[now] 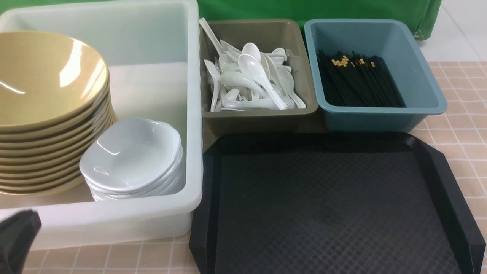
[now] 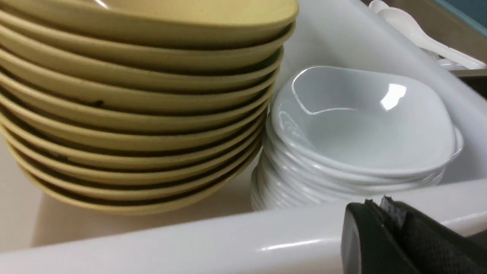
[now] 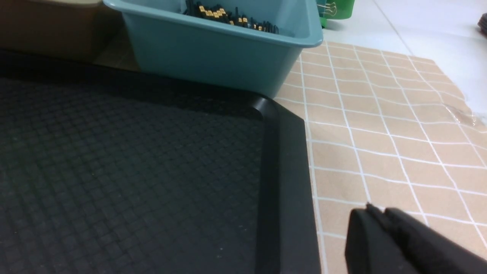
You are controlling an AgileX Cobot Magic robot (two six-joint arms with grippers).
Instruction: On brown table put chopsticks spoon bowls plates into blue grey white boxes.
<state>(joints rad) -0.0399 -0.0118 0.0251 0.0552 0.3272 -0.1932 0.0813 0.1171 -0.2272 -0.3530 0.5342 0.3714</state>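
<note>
Stock as I read it from the remote desk, by the front view's clock face.

Item 1: stack of wide, shallow, glossy mustard-tan bowls (image 1: 45, 110), at nine o'clock inside the large translucent white plastic tub (image 1: 114, 224). Rigid and probably heavy as a stack; the glaze looks slippery. I would pinch one rim edge, top bowl only.

Item 2: stack of small glossy white rounded-square dishes (image 1: 131, 160), just beside the bowls in the same tub. Light, hard, chip-prone; take by the raised lip.

Item 3: heap of glossy white soup spoons (image 1: 251, 82) in the olive-grey rectangular tub (image 1: 258, 116), at twelve o'clock. Slick and tangled; the handle is the hold.

Item 4: bundle of thin black chopsticks with gold bands (image 1: 357, 82) in the teal-blue rectangular tub (image 1: 380, 114), at one o'clock. Light, stiff, prone to roll; grip mid-length, crosswise.

Item 5: black textured plastic tray (image 1: 335, 205), at five o'clock on the tan tiled counter (image 1: 464, 110), carrying nothing I can see.

Left claw (image 2: 382, 203): closed, empty, hanging at the white tub's near rim. Right claw (image 3: 376, 211): jaws nearly together, holding nothing, above the counter beside the tray's corner.
</note>
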